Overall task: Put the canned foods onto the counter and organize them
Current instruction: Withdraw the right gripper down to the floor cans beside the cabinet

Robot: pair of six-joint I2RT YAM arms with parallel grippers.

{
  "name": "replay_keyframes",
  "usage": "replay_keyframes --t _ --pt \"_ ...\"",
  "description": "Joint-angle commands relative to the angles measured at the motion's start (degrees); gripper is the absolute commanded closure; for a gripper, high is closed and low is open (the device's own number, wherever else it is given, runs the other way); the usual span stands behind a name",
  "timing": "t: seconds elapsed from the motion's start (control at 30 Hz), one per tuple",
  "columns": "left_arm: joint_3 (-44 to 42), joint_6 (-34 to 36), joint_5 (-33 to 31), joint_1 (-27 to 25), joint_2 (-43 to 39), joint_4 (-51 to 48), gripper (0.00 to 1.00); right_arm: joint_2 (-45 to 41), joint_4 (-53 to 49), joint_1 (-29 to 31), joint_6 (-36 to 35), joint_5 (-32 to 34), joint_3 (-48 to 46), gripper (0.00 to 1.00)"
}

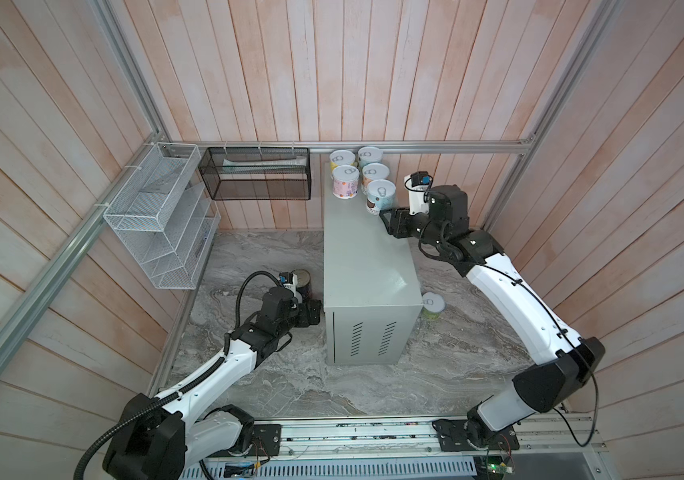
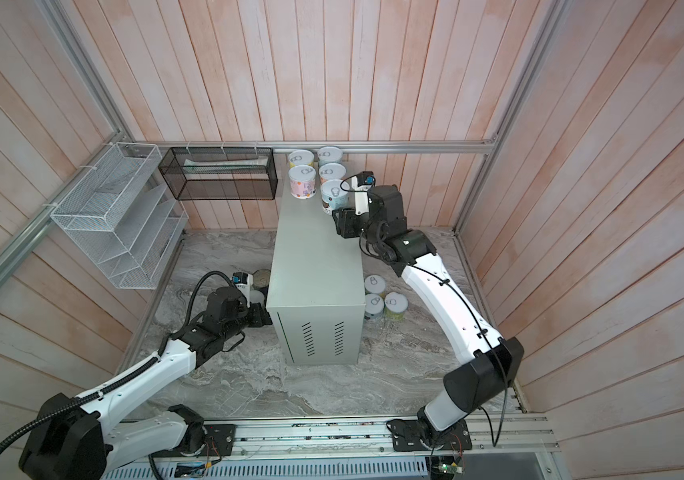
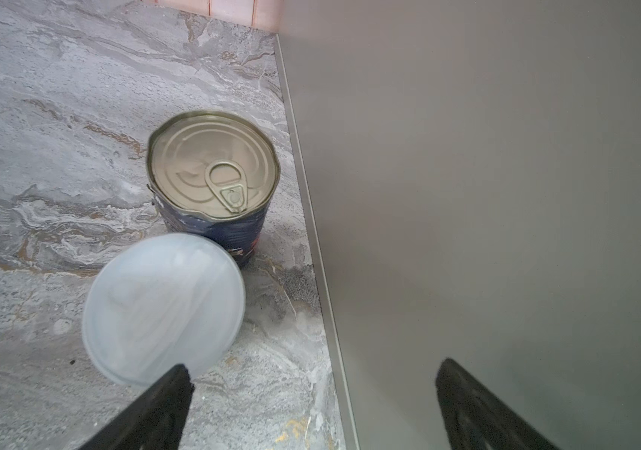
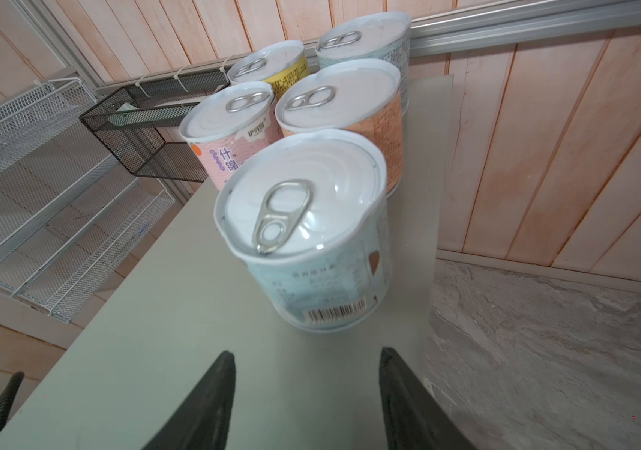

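Tool (image 4: 306,350) clear; tin (image 4: 303,233) nr counter (image 4: 155,311) edge

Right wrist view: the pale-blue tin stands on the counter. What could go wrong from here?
The pale-blue tin stands near the counter's edge, just ahead of the open right claw; a nudge could topple it off. The open left claw hangs close to the counter's side; grasping the white-lidded tin could bump the dark-blue tin beside it.

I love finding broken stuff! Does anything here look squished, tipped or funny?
Yes, one thing. The tall dark-blue can standing on the marble surface beside the grey box looks dented. Its top rim is wavy and pushed in at the front instead of nicely round. Nothing looks spilled or tipped over.
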Motion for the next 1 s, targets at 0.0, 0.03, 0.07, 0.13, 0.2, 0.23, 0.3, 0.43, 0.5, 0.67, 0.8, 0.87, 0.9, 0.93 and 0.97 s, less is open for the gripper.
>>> replay_keyframes --t 0.0,0.03,0.07,0.13,0.2,0.23,0.3,0.43,0.5,0.67,0.8,0.87,0.9,0.93,0.97 --pt "0.3 1.2 -2.1 0.3 -0.2 0.1 0.0 -6.3 2.4 -0.4 1.2 1.5 -3.6 0.41" --pt "0.5 1.2 -2.3 0.2 -0.4 0.0 0.0 -7.9 2.5 -0.5 1.2 2.3 -5.3 0.41" --pt "0.6 1.5 -2.4 0.2 -0.3 -0.1 0.0 -9.2 2.4 -1.0 1.3 3.0 -6.4 0.41" --pt "1.2 1.8 -2.7 0.2 -0.1 -0.6 0.0 -12.1 2.3 -2.6 2.1 2.8 -9.3 0.41" --pt "1.7 1.9 -2.6 0.3 -0.1 -0.8 0.0 -14.9 2.4 -4.3 2.7 2.8 -12.5 0.4" --pt "1.8 1.8 -2.4 0.2 -0.1 -0.9 0.0 -16.3 2.3 -5.3 2.9 3.2 -14.2 0.39" --pt "1.8 1.5 -2.1 0.3 -0.3 -1.2 0.0 -18.9 2.2 -7.5 3.6 3.4 -17.6 0.38" --pt "1.5 0.8 -3.2 0.3 -1.1 -3.2 0.0 -23.8 1.6 -12.6 6.1 3.1 -25.9 0.33" --pt "1.2 0.6 -4.2 0.3 -1.6 -4.5 0.0 -25.4 1.1 -15.3 7.2 1.7 -29.4 0.26" --pt "0.8 -0.5 -4.6 3.4 -1.1 -6.5 0.0 -27.3 2.2 -17.7 8.8 -0.4 -37.1 0.18" --pt "1.3 -0.4 -2.7 6.1 0.4 -6.2 0.0 -26.0 4.0 -17.8 9.6 -2.2 -39.8 0.16" --pt "1.6 -0.3 -2.4 6.6 1.4 -5.7 0.0 -25.0 4.3 -17.8 9.7 -2.5 -39.9 0.16" --pt "1.7 -0.2 -2.3 6.8 2.0 -5.3 0.0 -24.8 4.7 -17.8 9.9 -2.9 -39.9 0.15" --pt "1.8 0.0 -2.2 6.8 2.5 -5.1 0.0 -24.6 5.1 -17.9 9.9 -3.1 -40.0 0.15" --pt "1.8 0.1 -2.2 6.8 2.9 -4.9 0.0 -24.4 5.4 -17.8 10.0 -3.3 -40.0 0.15"
